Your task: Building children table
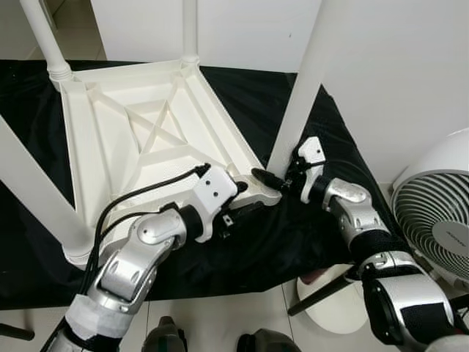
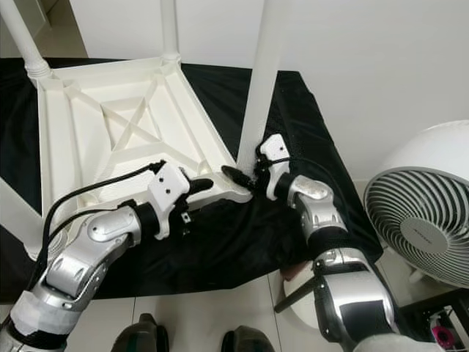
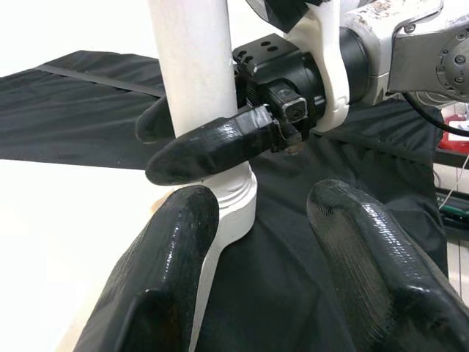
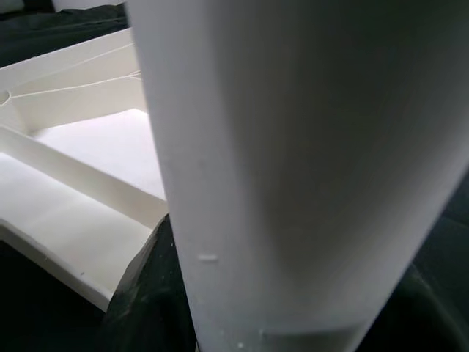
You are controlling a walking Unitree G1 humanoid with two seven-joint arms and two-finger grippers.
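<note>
Left eye view: upturned white table (image 1: 146, 125) on black cloth (image 1: 256, 249), fan (image 1: 440, 213) alongside.

Upper ends of the white table legs (image 1: 308, 81), past the frame's top edge.

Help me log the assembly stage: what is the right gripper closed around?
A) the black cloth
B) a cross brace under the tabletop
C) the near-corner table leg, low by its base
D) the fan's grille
C: the right gripper has a finger on each side of the white leg just above its socket at the upturned tabletop corner, as the left wrist view shows.
</note>
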